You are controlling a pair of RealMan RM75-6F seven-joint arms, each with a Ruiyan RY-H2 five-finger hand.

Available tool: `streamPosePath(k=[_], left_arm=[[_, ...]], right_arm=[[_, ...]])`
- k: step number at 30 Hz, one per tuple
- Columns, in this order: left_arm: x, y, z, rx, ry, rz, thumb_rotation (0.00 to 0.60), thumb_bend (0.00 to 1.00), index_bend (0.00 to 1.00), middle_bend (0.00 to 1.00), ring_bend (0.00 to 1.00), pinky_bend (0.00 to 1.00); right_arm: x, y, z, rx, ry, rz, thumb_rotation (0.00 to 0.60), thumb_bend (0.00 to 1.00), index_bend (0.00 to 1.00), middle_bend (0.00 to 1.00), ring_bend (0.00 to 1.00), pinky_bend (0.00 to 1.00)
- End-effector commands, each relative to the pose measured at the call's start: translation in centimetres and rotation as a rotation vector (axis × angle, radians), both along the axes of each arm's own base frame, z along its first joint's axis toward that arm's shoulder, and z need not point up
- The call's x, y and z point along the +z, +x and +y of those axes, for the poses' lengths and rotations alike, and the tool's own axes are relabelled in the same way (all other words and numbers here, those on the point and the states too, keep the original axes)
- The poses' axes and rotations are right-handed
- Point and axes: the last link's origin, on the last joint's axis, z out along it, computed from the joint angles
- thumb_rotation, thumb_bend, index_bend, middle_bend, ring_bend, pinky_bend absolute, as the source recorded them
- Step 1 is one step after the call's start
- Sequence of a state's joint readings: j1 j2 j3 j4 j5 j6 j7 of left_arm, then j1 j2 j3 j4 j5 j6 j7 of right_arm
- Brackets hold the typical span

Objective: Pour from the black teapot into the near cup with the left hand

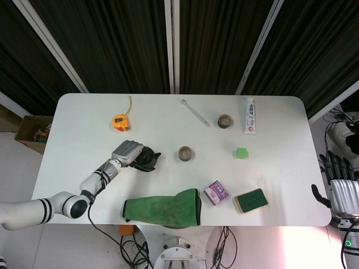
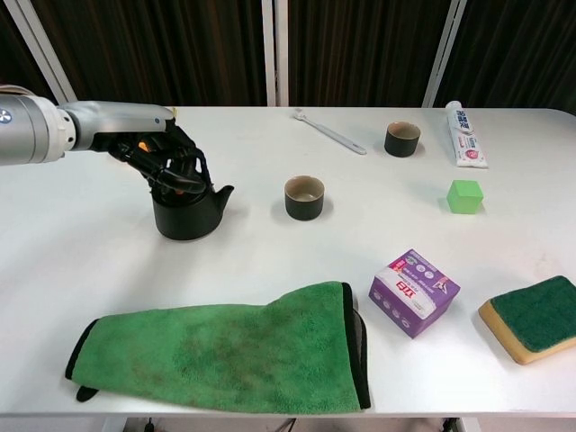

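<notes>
The black teapot (image 1: 148, 160) (image 2: 187, 214) stands on the white table (image 2: 81, 261) at the left, spout pointing right toward the near cup (image 1: 185, 153) (image 2: 304, 197). My left hand (image 1: 128, 152) (image 2: 160, 151) sits over the pot's top, fingers curled around its arched handle. The pot rests on the table, upright. A second dark cup (image 1: 225, 120) (image 2: 402, 139) stands farther back on the right. My right hand (image 1: 342, 188) hangs off the table's right edge with its fingers apart, holding nothing.
A green towel (image 2: 225, 346) lies along the front edge. A purple box (image 2: 414, 292), a sponge (image 2: 533, 317) and a green cube (image 2: 465, 195) sit to the right. Toothpaste (image 2: 465, 121), a toothbrush (image 2: 328, 131) and a tape measure (image 1: 120, 121) lie at the back.
</notes>
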State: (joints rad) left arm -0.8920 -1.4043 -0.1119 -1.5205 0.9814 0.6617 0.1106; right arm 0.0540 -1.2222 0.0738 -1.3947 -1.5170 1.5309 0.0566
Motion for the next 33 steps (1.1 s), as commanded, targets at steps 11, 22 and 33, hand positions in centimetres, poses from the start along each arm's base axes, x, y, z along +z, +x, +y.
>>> streamPosePath(k=[11,22,33], left_arm=[[0.1,0.2,-0.4,0.057,-0.050,-0.010,0.278,0.12,0.50,0.58,0.57,0.31],[0.8,0.4,-0.7,0.085,-0.077,-0.008,0.279,0.12,0.55,0.62,0.62,0.31],[1.2,0.6,-0.5,0.091,-0.075,-0.016,0.276,0.12,0.65,0.72,0.71,0.31]], right_arm=[[-0.1,-0.2,-0.1,-0.007,0.002,0.001,0.600,0.30,0.00,0.00,0.00,0.00],[-0.2,-0.3,-0.1,-0.008,0.004,0.003,0.600,0.30,0.00,0.00,0.00,0.00],[-0.2,-0.4,-0.2,-0.012,0.005,0.002,0.600,0.31,0.00,0.00,0.00,0.00]])
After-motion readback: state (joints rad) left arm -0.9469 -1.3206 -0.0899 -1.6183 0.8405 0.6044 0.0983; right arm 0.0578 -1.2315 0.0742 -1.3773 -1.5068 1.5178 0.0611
